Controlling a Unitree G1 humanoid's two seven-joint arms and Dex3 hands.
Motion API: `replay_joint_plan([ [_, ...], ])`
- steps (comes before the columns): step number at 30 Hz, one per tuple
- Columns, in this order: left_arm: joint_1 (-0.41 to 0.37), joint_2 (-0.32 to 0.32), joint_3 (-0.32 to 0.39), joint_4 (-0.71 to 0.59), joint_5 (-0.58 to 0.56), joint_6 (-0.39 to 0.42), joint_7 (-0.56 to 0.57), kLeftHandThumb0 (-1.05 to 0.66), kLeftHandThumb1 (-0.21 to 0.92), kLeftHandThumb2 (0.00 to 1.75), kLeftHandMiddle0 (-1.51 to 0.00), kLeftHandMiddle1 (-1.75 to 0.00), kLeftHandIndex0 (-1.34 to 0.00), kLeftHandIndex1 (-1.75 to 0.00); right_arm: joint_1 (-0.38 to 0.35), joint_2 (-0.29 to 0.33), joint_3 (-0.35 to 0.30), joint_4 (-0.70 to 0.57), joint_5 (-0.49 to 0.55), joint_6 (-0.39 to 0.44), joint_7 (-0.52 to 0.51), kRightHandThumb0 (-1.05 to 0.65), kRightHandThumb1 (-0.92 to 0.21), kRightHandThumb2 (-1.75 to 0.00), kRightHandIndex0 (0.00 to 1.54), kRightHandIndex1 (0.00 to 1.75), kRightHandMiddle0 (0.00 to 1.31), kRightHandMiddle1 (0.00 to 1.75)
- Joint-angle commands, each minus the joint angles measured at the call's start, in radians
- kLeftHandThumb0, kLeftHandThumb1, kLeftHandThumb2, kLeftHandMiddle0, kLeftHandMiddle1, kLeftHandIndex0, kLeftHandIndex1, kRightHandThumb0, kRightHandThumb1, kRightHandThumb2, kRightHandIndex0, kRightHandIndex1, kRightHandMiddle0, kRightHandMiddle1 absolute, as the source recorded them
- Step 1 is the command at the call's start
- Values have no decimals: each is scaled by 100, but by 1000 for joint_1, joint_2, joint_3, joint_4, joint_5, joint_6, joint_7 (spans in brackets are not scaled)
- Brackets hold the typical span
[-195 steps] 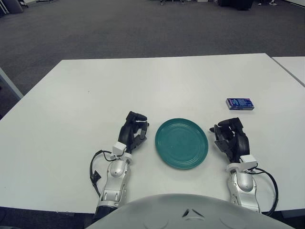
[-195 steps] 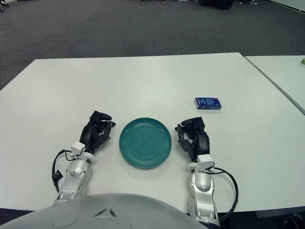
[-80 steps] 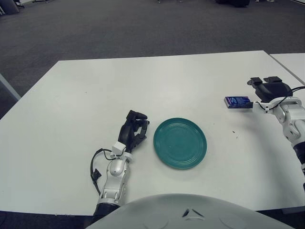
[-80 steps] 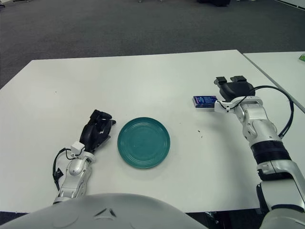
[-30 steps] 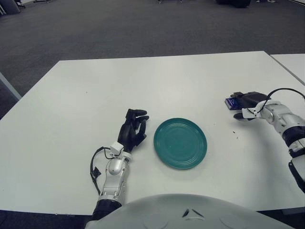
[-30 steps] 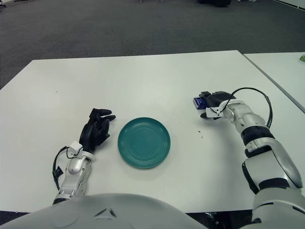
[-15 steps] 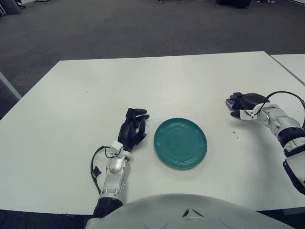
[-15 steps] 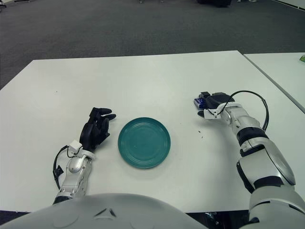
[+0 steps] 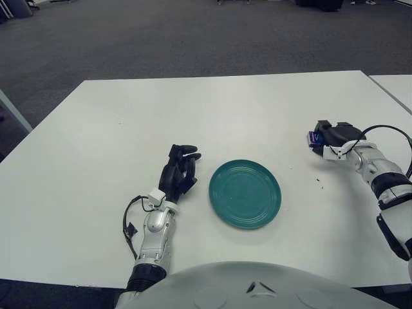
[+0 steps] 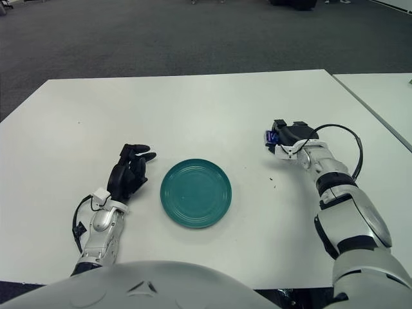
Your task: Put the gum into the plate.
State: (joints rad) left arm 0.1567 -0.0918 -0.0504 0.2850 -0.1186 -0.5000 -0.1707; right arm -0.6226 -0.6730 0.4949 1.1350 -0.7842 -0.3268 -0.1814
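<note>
A broad white table fills most of the scene, with dark carpet beyond it. On it, near the front edge, lies a round teal plate, bare inside. Just to the plate's left is the left hand, idle, held above the table, its fingers loosely extended and holding nothing. Well off to the plate's right, the right hand reaches in from the side with its dark fingers closing around the gum, a small blue pack that peeks out at the fingertips. Whether the pack is lifted clear of the table or resting on it cannot be told.

The pack looks like a light, stiff little carton, probably with a smooth wrapper that could slide between hard fingers. A firm but gentle pinch across its two long flat faces should hold it; squeezing hard might dent it.

A pale mark shows on the blue wrapper, but no brand or wording can be read.
</note>
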Motion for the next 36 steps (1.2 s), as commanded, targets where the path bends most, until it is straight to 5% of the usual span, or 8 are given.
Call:
replay_joint_plan([
  [1,-3,1,15,40,-14,-8,-5,-78,92,71,-21,-114,-5,-148,72,36,18,42,9,-25,9,-40,-68,-85,62,174,35,174],
  [19,-8,6,31,51,13,-23,7,-83,92,74,-19,-116,-7,-150,16,-76,15,-124,8,-140,-1,-42,-56,-100,89,175,43,175],
  [29,-13,12,39,64,15,-30,2,-83,92,74,-20,-114,-8,-151,-28,-175,-80,-472,21,-135,87,-42,-54,-104,94,175,45,175],
  [36,-14,7,38,64,-14,-22,-20,-79,92,73,-21,-112,-10,-153,-24,-169,-165,-648,39,-61,143,-43,-50,-108,94,175,47,175],
])
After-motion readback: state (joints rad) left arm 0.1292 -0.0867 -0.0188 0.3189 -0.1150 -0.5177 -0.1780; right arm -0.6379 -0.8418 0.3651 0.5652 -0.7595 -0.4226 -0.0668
